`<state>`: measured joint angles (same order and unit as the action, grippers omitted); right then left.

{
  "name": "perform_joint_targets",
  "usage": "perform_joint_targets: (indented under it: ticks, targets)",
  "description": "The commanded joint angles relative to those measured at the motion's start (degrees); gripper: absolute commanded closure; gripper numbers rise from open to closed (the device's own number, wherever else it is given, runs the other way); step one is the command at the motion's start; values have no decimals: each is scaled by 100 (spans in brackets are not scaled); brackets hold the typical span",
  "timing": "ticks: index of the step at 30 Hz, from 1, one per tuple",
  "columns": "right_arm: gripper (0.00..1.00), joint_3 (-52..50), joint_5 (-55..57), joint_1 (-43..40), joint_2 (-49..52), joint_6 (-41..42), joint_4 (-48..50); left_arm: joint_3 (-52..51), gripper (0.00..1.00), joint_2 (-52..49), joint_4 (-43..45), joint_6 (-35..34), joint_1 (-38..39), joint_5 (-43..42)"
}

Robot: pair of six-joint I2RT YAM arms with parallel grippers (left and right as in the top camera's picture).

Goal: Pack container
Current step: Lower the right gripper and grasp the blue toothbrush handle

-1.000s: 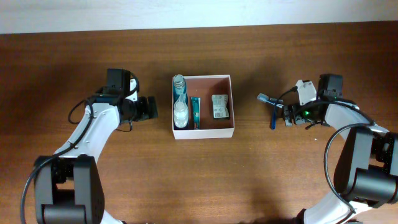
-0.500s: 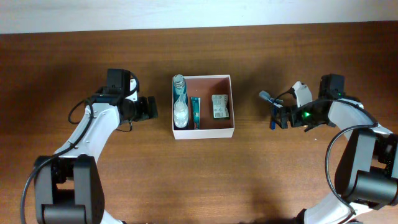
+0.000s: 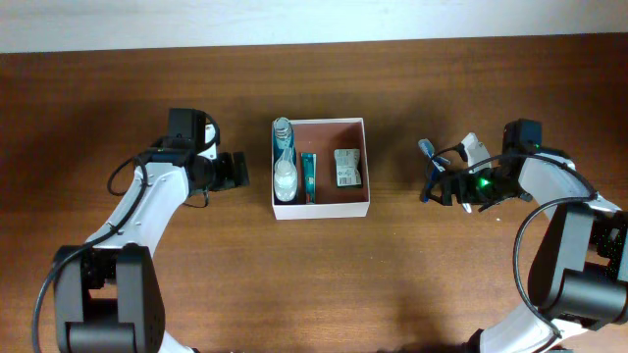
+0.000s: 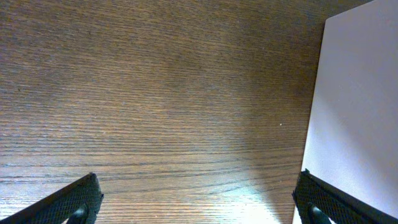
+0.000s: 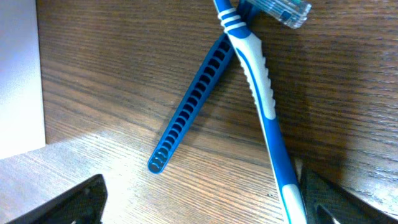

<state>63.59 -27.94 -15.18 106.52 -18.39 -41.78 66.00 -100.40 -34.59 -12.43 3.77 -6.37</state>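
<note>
The container [image 3: 329, 137] sits mid-surface [image 3: 324, 284], between the two arms. Packed so far: a clear bottle [image 3: 284, 176], a teal tube [image 3: 308, 176] and a green-and-white packet [image 3: 346, 168].

Judged outstanding: the toothbrush [image 5: 261, 87] and a blue slotted piece [image 5: 189, 106], both lying right of the container.

The right end effector [image 5: 202, 208] stands wide open over them, gripping nothing. The left end effector [image 3: 237, 169], fully open and empty, hovers just left of the container.

Whether a right finger touches the toothbrush handle cannot be told. Both wrist views cut off the fingers.

We've got a blue-and-white toothbrush [image 5: 261, 81] and an all-blue slotted strip [image 5: 189, 106] ahead of the right end effector [image 5: 205, 208], on the brown wood-grain counter [image 5: 112, 56].
</note>
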Motion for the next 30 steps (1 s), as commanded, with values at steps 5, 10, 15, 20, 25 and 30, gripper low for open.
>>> perform_joint_targets:
  ticks: [5, 10, 15, 20, 25, 30]
  targets:
    - [16, -87, 748, 310, 308, 133, -98, 35, 1, 7, 7, -11, -17, 22]
    - [18, -39, 1434, 570, 308, 125, 151, 35, 1, 7, 7, -11, -17, 22]
    - [28, -42, 2433, 769, 308, 131, 389, 35, 1, 7, 7, -11, -17, 22]
    - [28, -42, 2524, 761, 308, 129, 616, 37, 1, 7, 7, -11, -17, 22]
    - [39, -42, 2522, 763, 326, 127, 748, 37, 1, 7, 7, -11, -17, 22]
    - [69, -42, 2520, 763, 352, 129, 782, 35, 1, 7, 7, -11, -17, 22]
